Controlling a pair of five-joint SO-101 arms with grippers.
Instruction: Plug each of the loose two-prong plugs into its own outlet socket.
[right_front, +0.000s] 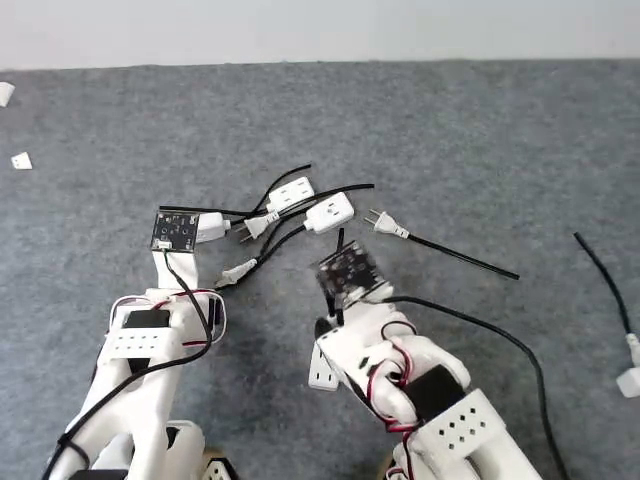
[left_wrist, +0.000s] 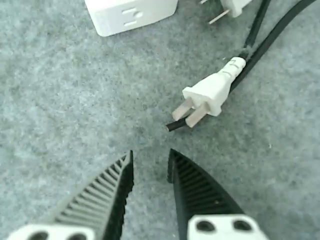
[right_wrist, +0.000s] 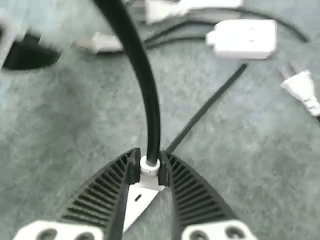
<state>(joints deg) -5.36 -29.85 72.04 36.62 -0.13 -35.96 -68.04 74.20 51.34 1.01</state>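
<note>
Right tool (right_wrist: 149, 167) is clamped tight on a white plug (right_wrist: 136, 197), pinching it at the neck where its thick black cord (right_wrist: 142, 95) comes out. The cord curves up and away from the fingers. Past it on the fuzzy grey desk (right_wrist: 65, 130) there's a thin wire (right_wrist: 205, 107) running diagonally. Farther out is a socket block (right_wrist: 245, 37), white and lying flat, with a third plug (right_wrist: 300, 87) off to one side of it.

Left tool (left_wrist: 150, 167) is only open a crack, with nothing between its ribbed black fingers (left_wrist: 117, 187), and it sits over bare desk. Just ahead lies the loose plug (left_wrist: 212, 95): small white body, two flat tan prongs pointing back toward the tool, and a black lead running off behind it. Beyond that sits a white outlet (left_wrist: 131, 12), slots facing up.

From the high camera, the plugs and sockets are bunched together in a tangle of black leads just in front of both arms.
</note>
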